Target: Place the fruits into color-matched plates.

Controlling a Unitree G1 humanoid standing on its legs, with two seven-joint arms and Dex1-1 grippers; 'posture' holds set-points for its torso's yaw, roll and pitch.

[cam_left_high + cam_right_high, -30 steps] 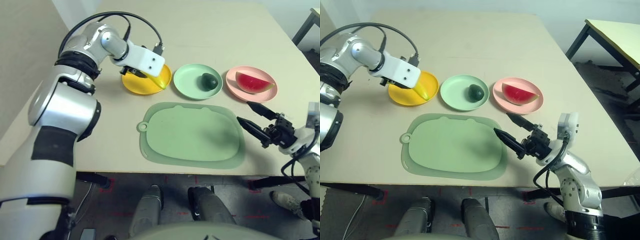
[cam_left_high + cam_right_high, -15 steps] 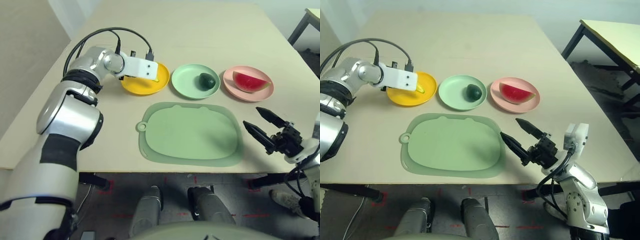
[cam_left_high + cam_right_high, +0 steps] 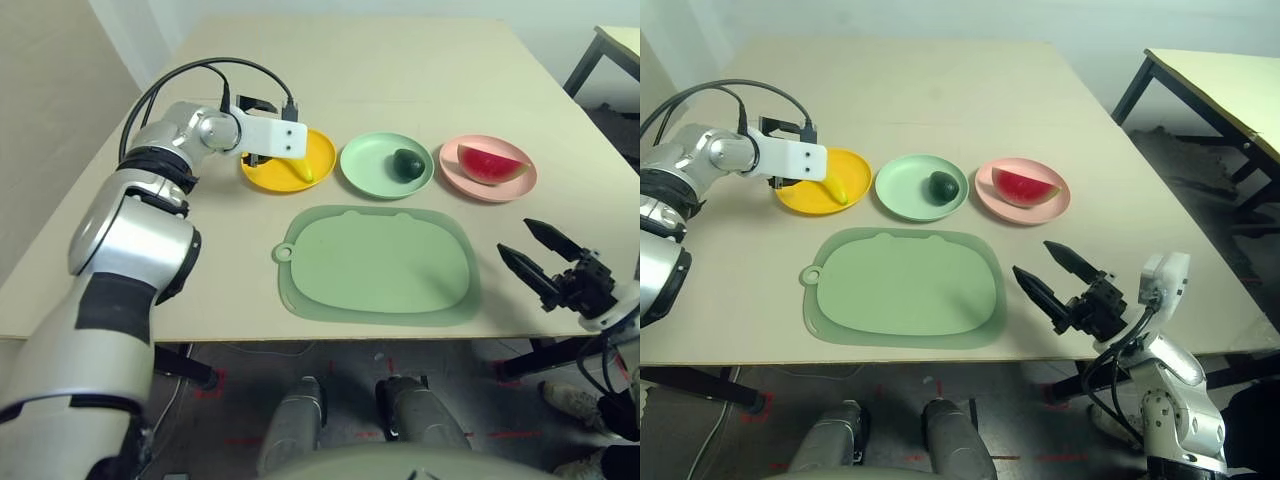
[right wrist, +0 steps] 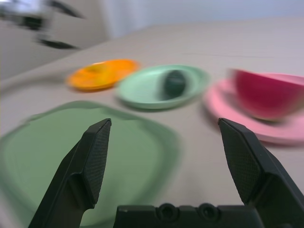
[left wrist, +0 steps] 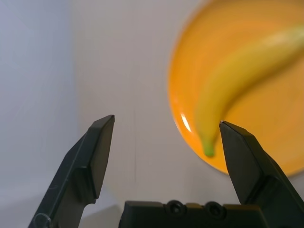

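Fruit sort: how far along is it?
It looks complete. The banana lies in the yellow-orange plate, the avocado in the mint plate, and the watermelon wedge in the pink plate. Nothing is in hand: the left gripper is open at the yellow-orange plate's edge, and the right gripper is open, off the green mat. No fruit is left to place.

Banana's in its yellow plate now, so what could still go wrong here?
The left gripper is open but still hovers near the yellow plate, with the banana well clear of the fingertips, so dipping down carelessly might nudge the banana or drag the plate. The banana also reaches toward the plate's rim, so a bump could roll it out.
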